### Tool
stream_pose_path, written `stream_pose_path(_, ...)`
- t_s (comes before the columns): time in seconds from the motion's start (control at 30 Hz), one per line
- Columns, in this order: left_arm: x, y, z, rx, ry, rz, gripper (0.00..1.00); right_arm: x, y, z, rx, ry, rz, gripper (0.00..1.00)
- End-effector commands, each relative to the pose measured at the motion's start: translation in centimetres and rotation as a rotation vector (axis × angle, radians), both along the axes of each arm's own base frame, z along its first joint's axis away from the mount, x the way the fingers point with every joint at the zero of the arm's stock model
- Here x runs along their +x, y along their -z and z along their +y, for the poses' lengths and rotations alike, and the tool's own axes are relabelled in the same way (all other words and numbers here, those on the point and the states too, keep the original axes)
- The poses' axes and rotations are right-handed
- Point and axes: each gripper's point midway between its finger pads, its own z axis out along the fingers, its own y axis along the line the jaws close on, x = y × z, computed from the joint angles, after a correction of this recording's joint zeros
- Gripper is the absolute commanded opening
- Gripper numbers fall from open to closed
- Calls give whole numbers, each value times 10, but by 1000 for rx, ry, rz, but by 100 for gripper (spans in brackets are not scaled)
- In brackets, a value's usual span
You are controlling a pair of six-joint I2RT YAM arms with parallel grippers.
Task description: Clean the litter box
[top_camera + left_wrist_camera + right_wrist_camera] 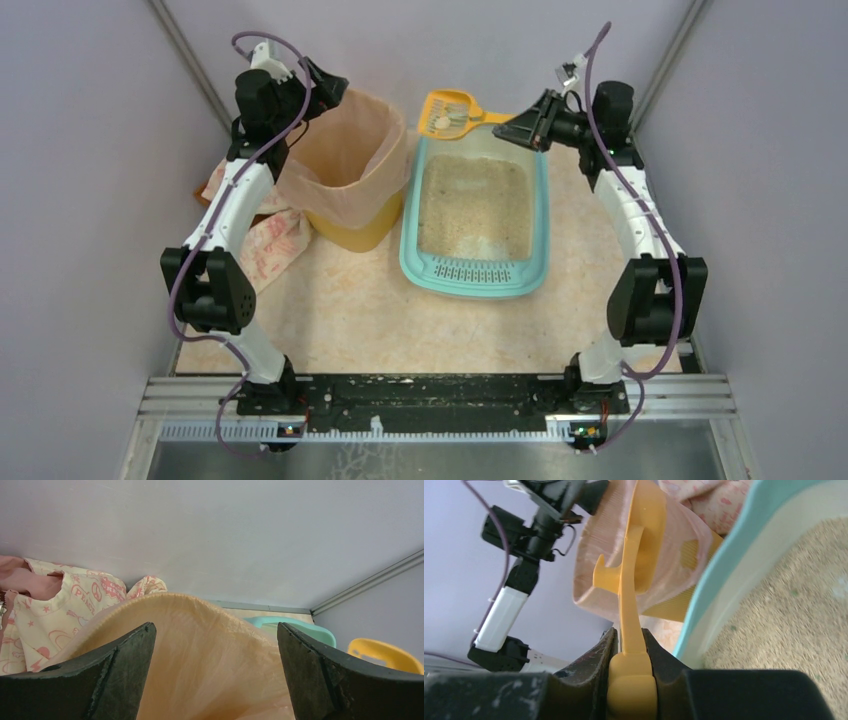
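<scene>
On the table, seen from the top camera, the litter box (470, 288) lies just right of the middle, its slotted end toward 6 o'clock and its sandy litter (475, 200) spread inside it. At its 12 o'clock end a yellow scoop (450, 112) hangs above the rim, with a small pale lump (440, 122) in its head. The right claw (505, 126) pinches the scoop's handle from the 3 o'clock side. A yellow bin (350, 237) with a peach bag stands touching the box at its 9 o'clock side. The left claw (335, 95) hovers at the bin's 11 o'clock rim. A patterned cloth (270, 245) lies at the bin's 8 o'clock.

From the left wrist, the left claw (215, 675) is spread wide, its dark fingers (115, 680) apart over the bag (200, 650). The cloth (45, 625) sits at 9 o'clock, and the box's teal rim (280, 625) and the scoop (385, 652) at 3 o'clock.

From the right wrist, the right claw (629, 655) is pressed onto the scoop's handle (630, 610), which runs toward 12 o'clock. The litter box rim (724, 570) and litter (784, 605) fill the 3 o'clock side, the bagged bin (674, 545) sits behind, and the left arm (524, 555) is at 10 o'clock.
</scene>
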Motion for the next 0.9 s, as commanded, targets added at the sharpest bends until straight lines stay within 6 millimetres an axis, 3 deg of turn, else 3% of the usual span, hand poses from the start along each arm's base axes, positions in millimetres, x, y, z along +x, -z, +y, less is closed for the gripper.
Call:
stream_pose_path(0.0, -9, -29, -1, -18, 16, -69, 96, 1, -66, 24, 15, -38, -165, 0)
stream_pose_path(0.1, -9, -29, 0, -13, 12, -69, 96, 2, -86, 40, 24, -74, -203, 0)
stream_pose_path(0.23, -10, -28, 1, -10, 8, -68, 96, 4, -91, 62, 24, -123, -208, 0)
stream_pose_path(0.63, -16, -42, 9, 39, -18, -108, 97, 12, -55, 128, -214, -191, -270, 0)
stream_pose_path(0.87, -18, -49, 15, 53, -39, -122, 97, 8, -61, 161, -394, -197, -462, 0)
